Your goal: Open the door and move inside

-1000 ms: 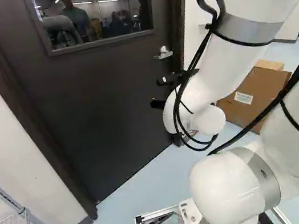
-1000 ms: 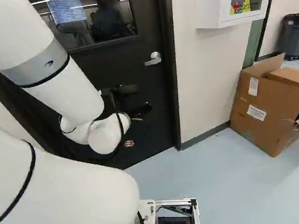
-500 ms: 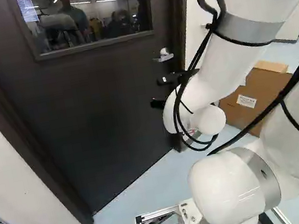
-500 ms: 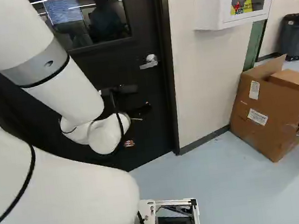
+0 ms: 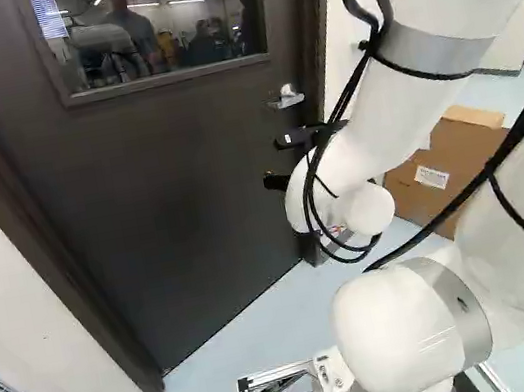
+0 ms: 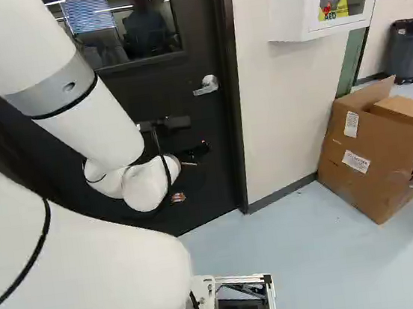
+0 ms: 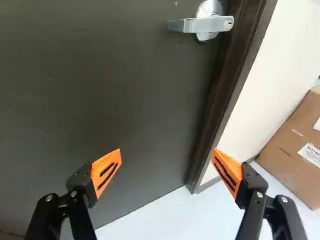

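Since a second ago the base (image 5: 273, 374) has been moved, shifting the whole scene in both base views. Near the middle of the left base view, the gripper (image 5: 281, 161) is held with its jaws spread wide. Ahead, the door (image 5: 170, 192) is seen closed, its lever handle (image 6: 206, 85) placed at upper centre of the right base view. At that view's right, a cardboard box (image 6: 368, 153) is seen.

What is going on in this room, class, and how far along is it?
A white robot arm on a moving base is at a dark door, which is shut in its frame. Its tool stands open with nothing between its fingers. The door's lever handle lies ahead of the tool, untouched. The task is to open the door and go inside; neither is done yet.
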You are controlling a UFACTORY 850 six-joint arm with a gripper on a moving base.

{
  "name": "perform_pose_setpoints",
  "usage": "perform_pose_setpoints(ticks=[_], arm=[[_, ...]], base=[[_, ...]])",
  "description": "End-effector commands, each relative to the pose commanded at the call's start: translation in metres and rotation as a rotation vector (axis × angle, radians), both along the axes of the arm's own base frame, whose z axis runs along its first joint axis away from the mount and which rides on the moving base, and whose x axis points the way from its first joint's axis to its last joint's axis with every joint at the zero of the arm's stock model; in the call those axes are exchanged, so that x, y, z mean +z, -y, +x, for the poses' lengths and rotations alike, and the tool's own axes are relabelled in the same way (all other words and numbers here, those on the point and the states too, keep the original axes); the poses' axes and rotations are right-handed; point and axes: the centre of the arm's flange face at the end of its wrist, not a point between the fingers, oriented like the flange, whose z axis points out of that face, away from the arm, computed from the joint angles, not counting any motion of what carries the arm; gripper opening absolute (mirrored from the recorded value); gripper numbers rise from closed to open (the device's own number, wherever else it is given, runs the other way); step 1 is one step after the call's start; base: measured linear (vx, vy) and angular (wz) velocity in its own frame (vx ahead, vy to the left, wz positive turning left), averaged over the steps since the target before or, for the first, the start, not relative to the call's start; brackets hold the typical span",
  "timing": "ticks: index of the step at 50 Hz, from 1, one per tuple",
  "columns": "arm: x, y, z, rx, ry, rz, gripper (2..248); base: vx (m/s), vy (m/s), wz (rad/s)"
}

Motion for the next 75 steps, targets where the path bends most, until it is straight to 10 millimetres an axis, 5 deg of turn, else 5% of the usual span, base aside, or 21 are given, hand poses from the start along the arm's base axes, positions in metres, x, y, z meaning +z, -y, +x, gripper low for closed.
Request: perform_pose_setpoints(ticks=[24, 75], arm=[[0.005, 0.0, 0.019, 0.0, 0.002, 0.0, 247], [0.056, 0.012, 0.062, -0.034, 0.128, -0.004, 247]], base=[[0.0, 0.0, 0.0], [0.0, 0.0, 0.0]])
